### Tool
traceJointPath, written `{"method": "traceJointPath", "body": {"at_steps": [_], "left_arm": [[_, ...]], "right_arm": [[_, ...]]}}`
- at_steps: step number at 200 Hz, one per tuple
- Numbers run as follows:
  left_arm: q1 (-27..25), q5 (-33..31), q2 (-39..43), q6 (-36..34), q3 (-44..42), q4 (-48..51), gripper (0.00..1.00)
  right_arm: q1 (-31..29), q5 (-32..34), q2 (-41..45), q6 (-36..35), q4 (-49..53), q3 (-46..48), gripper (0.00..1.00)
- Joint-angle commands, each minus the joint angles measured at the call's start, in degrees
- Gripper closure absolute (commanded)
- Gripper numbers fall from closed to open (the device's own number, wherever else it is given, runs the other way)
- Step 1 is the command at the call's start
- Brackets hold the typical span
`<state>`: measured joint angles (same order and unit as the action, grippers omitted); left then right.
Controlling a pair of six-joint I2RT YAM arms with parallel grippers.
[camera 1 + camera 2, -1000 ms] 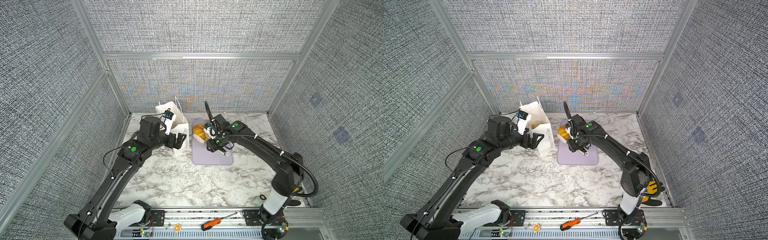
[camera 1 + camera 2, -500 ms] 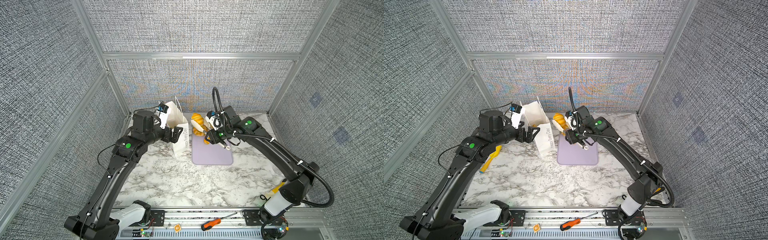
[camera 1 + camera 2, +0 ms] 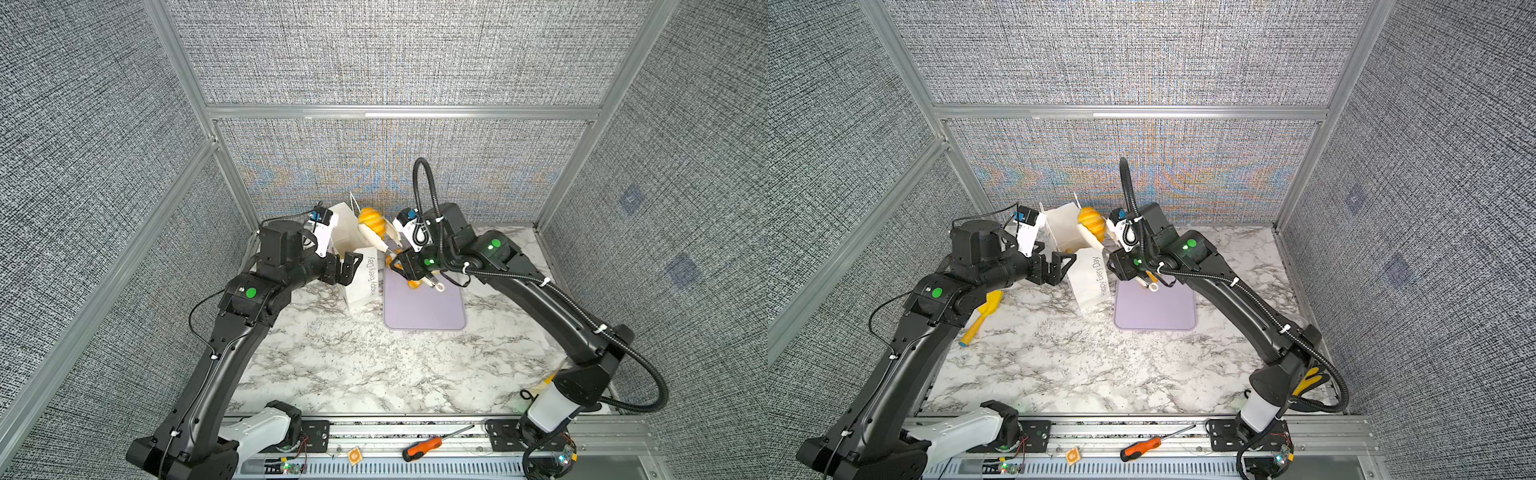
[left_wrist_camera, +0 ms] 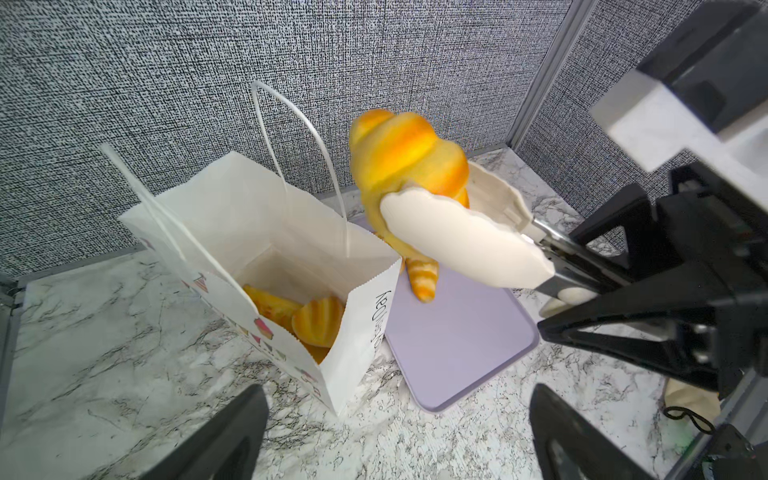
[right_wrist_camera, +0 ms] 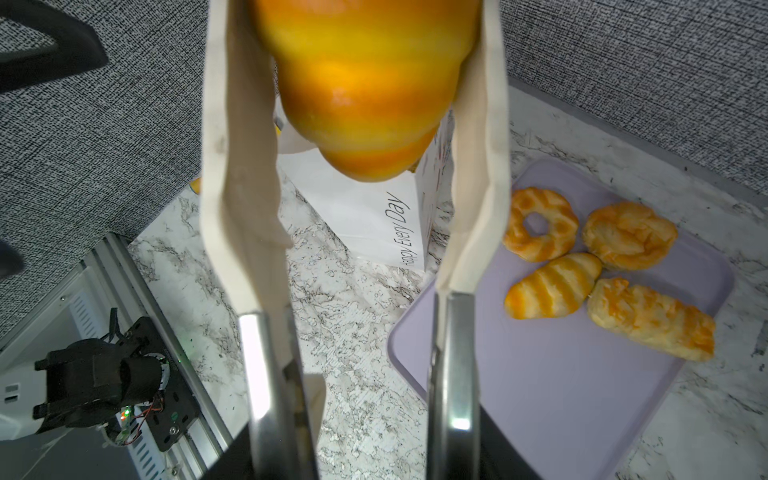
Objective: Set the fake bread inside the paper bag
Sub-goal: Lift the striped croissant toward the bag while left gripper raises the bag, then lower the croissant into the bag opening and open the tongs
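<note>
Left gripper [image 3: 348, 268] wide open, empty, at 9 o'clock of paper bag [image 3: 365, 284]. Croissant [image 3: 371, 218], a second ago low over purple tray [image 3: 424, 307] at 3 o'clock, now raised beside bag mouth near 1 o'clock; drop comes next, I judge. Right gripper [image 3: 405, 264] clamps tongs [image 3: 372, 237] pinching it. Four breads [image 5: 555, 286] remain on tray. Bag lettering: "Happy Every Day"

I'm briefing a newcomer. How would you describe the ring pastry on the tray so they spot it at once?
On the marble table, a lilac tray lies right of the white bag in both top views. Four pastries lie at its far end, best seen from the right wrist; the ring is the only one with a hole through it.
</note>
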<state>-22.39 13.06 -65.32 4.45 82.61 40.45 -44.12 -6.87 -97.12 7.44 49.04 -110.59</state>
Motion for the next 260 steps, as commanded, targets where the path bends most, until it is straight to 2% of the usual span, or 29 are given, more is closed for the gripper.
{"method": "traceJointPath", "body": {"at_steps": [1, 47, 114, 186, 226, 260], "left_arm": [[0.3, 0.0, 0.4, -0.3, 0.4, -0.7, 0.01], [1.2, -2.0, 1.2, 2.3, -1.2, -3.5, 0.01], [2.1, -1.8, 1.8, 2.5, -2.8, -4.1, 0.01], [2.2, -1.2, 1.5, 2.4, -3.9, -4.1, 0.01], [2.2, -0.1, 1.2, 2.3, -3.9, -4.0, 0.01], [2.2, 0.6, 1.4, 2.1, -3.8, -4.2, 0.01]], "right_arm": [[-0.7, -1.4, -2.2, -0.9, -2.6, -3.2, 0.46], [-2.0, -2.7, -8.8, -0.6, -2.6, -10.0, 0.46], [-2.0, 2.0, -16.6, 0.5, 3.8, -18.2, 0.45], [-1.7, 4.4, -20.4, 0.8, 8.6, -23.4, 0.37], [-1.7, 4.8, -19.7, 1.0, 8.9, -23.4, 0.29], [-1.8, 5.3, -18.6, 1.1, 9.0, -23.3, 0.28]]}}
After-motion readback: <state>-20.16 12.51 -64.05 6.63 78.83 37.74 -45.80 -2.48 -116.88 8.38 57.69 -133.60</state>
